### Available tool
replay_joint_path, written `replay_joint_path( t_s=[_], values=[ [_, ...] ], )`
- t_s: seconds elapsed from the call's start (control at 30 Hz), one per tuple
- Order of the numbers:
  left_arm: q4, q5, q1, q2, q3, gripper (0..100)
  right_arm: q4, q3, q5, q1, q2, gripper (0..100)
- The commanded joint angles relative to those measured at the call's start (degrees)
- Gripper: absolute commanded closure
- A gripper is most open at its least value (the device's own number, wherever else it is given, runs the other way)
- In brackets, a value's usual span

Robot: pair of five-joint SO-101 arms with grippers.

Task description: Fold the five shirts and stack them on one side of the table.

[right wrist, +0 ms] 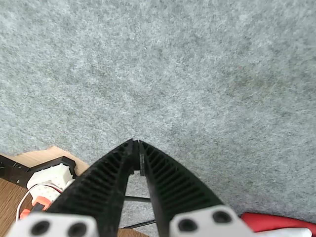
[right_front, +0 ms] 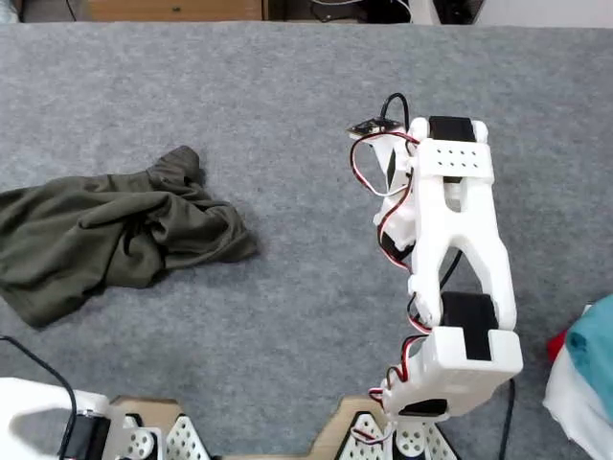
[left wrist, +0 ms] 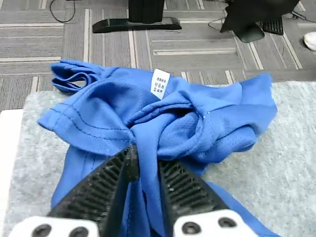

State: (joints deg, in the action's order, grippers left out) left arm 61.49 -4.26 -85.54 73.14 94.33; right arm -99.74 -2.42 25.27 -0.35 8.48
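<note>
Left gripper [left wrist: 146, 165] pinches the crumpled blue mesh shirt [left wrist: 207, 123]; it probably needs spreading flat next. Right gripper [right wrist: 137, 146] is pressed together, empty.

Grey felt table [right_front: 287, 86]: olive shirt [right_front: 105, 235], blue shirt [left wrist: 197, 128] lying crumpled.

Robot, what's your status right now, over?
Left jaws shut on blue shirt. Right jaws shut, empty, over mat. Olive shirt lies crumpled, unfolded. Clothes pile at mat's edge.
</note>
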Motion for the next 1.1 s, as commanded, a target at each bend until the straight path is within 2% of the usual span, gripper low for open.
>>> replay_joint_path(
  t_s=[0.0,0.1,0.2,0.3,0.43,0.63,0.73,0.9,1.07],
  values=[
    [-1.32,0.70,-0.09,-4.88,1.14,98,-0.35,-0.04,-0.53,-0.66,-3.56,99.4],
    [1.58,0.35,0.18,-4.88,0.97,98,-0.35,-0.04,-0.53,-0.66,-3.56,99.4],
    [6.42,-4.75,0.88,-4.88,1.14,98,-0.35,-0.04,-0.53,-0.66,-3.56,99.4],
    [12.92,-8.79,2.11,-4.88,1.23,87,-0.35,-0.04,-0.53,-0.66,-3.56,99.4],
    [21.45,-8.26,2.37,-4.97,1.23,67,-0.35,-0.04,-0.53,-0.66,-3.56,99.4],
    [23.74,-5.10,2.29,-5.67,1.41,64,-0.35,0.40,-0.44,-1.45,-3.91,99.4],
    [26.73,-4.13,2.46,-8.04,1.32,64,-2.11,2.33,-0.44,-6.64,-4.00,99.4],
    [39.38,-4.40,5.89,-13.76,1.14,64,-2.37,8.84,-0.44,-23.25,-3.91,99.4],
    [39.38,-0.88,10.64,-17.10,0.88,64,-0.88,20.26,-0.44,-38.02,-2.95,99.3]
  ],
)
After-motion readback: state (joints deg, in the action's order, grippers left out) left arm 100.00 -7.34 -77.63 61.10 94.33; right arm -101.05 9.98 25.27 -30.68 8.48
